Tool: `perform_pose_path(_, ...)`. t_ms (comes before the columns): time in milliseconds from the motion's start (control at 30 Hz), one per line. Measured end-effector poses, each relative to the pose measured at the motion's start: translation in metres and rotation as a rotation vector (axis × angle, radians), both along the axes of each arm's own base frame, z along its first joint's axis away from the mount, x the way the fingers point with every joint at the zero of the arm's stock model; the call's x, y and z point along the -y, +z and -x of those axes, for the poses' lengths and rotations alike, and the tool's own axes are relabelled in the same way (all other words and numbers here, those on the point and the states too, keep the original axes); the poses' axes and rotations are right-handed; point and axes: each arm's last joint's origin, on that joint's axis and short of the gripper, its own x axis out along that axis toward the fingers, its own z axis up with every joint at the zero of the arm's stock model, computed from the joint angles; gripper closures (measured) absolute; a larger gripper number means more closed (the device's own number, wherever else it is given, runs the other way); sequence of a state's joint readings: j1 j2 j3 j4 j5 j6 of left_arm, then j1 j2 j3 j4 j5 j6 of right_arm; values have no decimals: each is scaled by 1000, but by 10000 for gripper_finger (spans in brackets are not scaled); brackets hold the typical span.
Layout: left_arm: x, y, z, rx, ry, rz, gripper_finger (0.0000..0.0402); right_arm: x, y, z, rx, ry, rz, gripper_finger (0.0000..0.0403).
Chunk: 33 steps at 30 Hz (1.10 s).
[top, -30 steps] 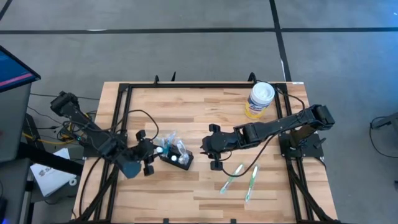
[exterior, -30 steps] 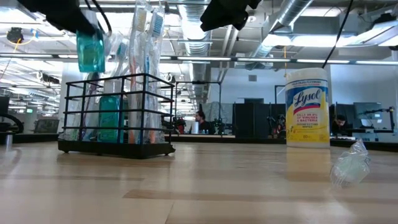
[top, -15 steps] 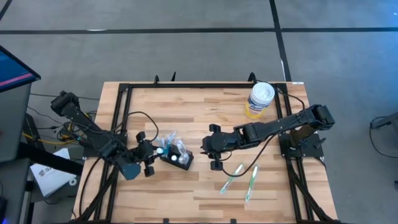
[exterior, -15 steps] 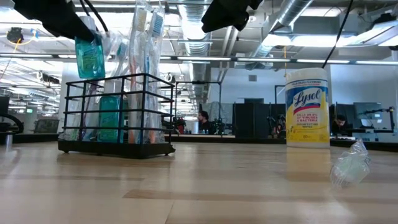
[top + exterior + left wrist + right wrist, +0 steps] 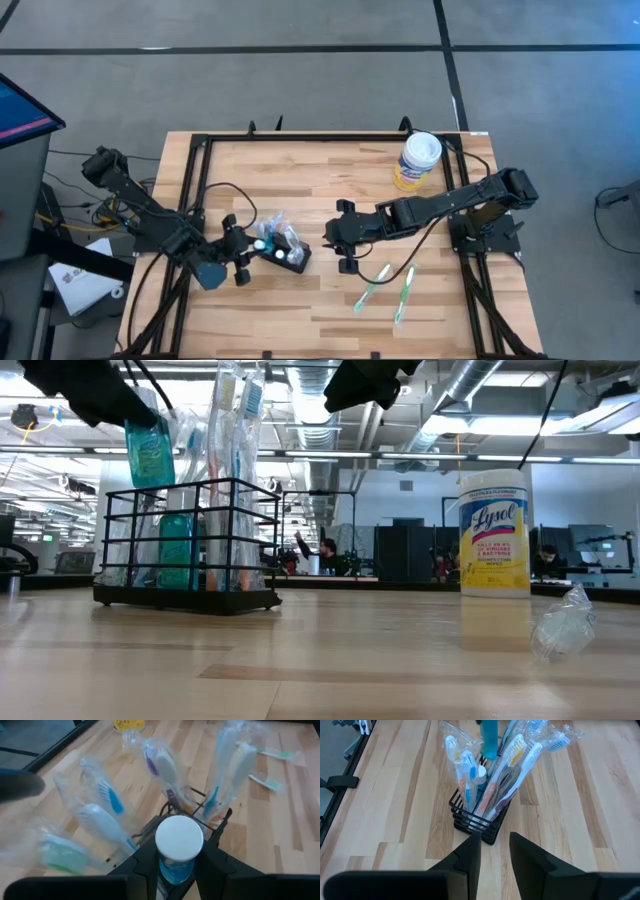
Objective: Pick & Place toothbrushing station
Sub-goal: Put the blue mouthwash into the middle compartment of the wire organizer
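Observation:
The toothbrushing station (image 5: 285, 253) is a black wire holder standing on its base left of the table's middle. It holds several wrapped toothbrushes (image 5: 492, 775) and a teal bottle (image 5: 175, 550). My left gripper (image 5: 177, 865) is at the holder's left side, shut on a second teal bottle with a white cap (image 5: 152, 455) that hangs at the height of the holder's top rim. My right gripper (image 5: 494, 852) hovers open to the right of the holder (image 5: 480, 822), above the table, with nothing between its fingers. My left gripper pinches the teal bottle by its two sides just below the white cap (image 5: 178, 866), one finger on each side. The fingers slant down from the table's left. The bottle stands nearly upright, off the table, its lower end (image 5: 153, 482) about level with the holder's top rim.
A yellow wipes canister with a white lid (image 5: 418, 160) stands at the far right. Two wrapped toothbrushes (image 5: 372, 288) (image 5: 404, 292) lie on the table near the front right. A black frame rail (image 5: 330, 137) runs along the table's edges.
My left gripper has sunk a little and turned slightly, still shut on the teal bottle. The bottle has come down toward the holder's top rim and shifted slightly toward the holder. The right arm has kept still.

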<state>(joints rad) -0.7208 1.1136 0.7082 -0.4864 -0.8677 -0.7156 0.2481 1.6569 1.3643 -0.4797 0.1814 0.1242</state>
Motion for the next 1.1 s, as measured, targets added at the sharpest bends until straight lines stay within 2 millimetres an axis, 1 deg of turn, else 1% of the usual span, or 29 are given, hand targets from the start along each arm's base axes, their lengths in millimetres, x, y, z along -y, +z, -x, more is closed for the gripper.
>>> perform_pose_path(100, -1, -6, 0, 10, 10, 2, 316, 0, 0, 0, 0, 0, 0, 310)
perform_pose_path(567, 0, -6, -1, 24, -2, 27, 316, 0, 0, 0, 0, 0, 0, 310)
perform_pose_path(900, 2, -12, -7, 8, 7, 22, 316, 0, 0, 0, 0, 0, 0, 310)
perform_pose_path(1100, 2, -12, -7, 11, 8, 22, 316, 0, 0, 0, -1, 0, 1, 310)
